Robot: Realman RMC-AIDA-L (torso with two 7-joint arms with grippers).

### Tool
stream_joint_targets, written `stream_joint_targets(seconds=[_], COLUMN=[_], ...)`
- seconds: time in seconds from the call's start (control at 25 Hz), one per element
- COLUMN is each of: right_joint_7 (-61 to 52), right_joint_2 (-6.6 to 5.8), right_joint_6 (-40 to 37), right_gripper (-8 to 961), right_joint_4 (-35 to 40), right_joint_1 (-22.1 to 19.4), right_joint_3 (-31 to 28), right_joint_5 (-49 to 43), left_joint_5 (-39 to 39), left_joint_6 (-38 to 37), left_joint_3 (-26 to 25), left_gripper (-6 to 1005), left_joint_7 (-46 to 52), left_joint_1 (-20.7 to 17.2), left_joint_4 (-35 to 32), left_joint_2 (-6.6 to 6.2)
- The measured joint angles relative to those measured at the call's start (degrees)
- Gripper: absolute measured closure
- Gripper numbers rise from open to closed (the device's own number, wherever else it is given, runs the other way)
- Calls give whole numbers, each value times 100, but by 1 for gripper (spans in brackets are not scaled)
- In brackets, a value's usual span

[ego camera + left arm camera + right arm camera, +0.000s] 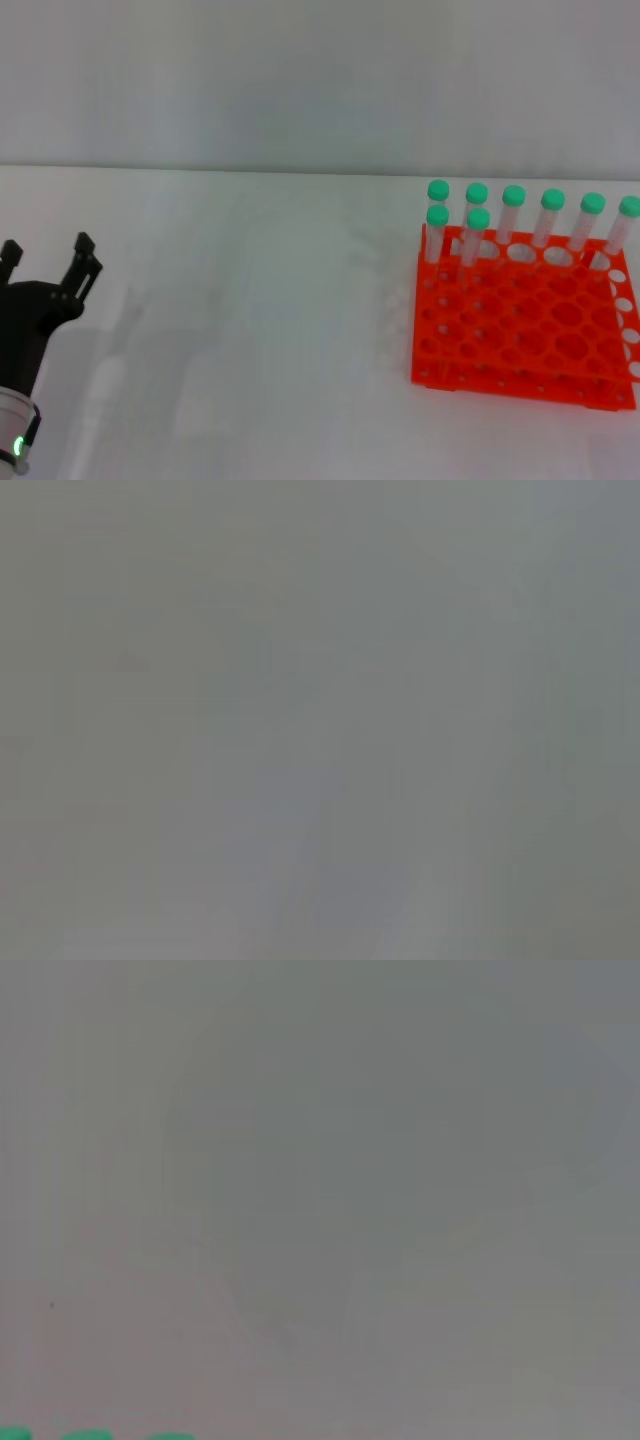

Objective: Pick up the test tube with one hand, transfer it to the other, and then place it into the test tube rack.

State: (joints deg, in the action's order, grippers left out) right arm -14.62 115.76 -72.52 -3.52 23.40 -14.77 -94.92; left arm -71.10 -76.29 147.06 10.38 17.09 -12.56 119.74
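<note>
On the right side of the white desk [250,330] stands the orange-red test tube rack [520,330], two-tiered, with many round holes. Eight clear tubes with green caps [513,195] stand upright in its far holes: six along the back row, two just in front at the left end; the remaining holes are empty. No tube lies loose on the desk. At the near left edge, the left tool [45,262] hovers, fingers spread apart, holding nothing. The right tool is out of sight.
</note>
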Motion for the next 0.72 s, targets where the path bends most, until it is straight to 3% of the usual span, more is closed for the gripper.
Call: stream_joint_targets(seconds=[0.24, 0.72], right_joint_7=[-6, -1], right_joint_2=[0, -27], right_joint_6=[3, 307], right_gripper=[94, 95], right_joint_4=[-9, 40], right_joint_1=[19, 261], right_joint_3=[0, 0], right_joint_5=[6, 375], left_joint_5=[-5, -67], left_joint_6=[76, 474], left_joint_3=[-354, -449], left_gripper=[105, 105], left_joint_7=[-1, -1], left_joint_1=[117, 541], left_joint_4=[11, 160], left_joint_2=[-9, -22])
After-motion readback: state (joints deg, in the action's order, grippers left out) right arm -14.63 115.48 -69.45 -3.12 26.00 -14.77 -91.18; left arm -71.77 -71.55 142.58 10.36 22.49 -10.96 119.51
